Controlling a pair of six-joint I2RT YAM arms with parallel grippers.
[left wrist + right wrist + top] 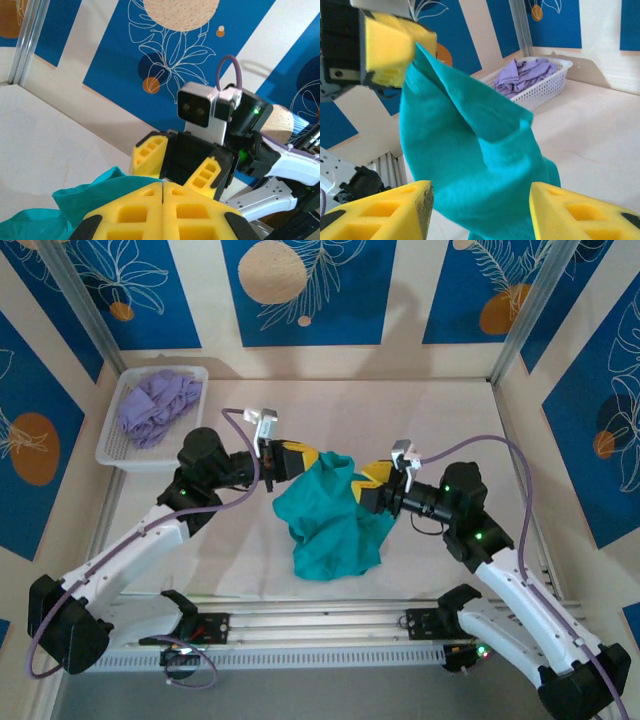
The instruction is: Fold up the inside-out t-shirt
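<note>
The inside-out t-shirt (330,525) is a plain teal bunch, lifted at its upper left and sagging onto the table. My left gripper (312,459) is shut on its top corner; in the left wrist view its yellow fingertips (163,186) are pressed together with teal cloth (55,210) beside them. My right gripper (364,480) faces it from the right, open. In the right wrist view the shirt (470,150) hangs between and beyond my open right gripper (480,210), pinched above by the left gripper (405,55). No print shows.
A white mesh basket (110,445) at the back left holds a lavender garment (158,408), also visible as the basket (547,87) in the right wrist view. Blue patterned walls enclose the table. The right gripper (177,165) and its camera face the left wrist view closely.
</note>
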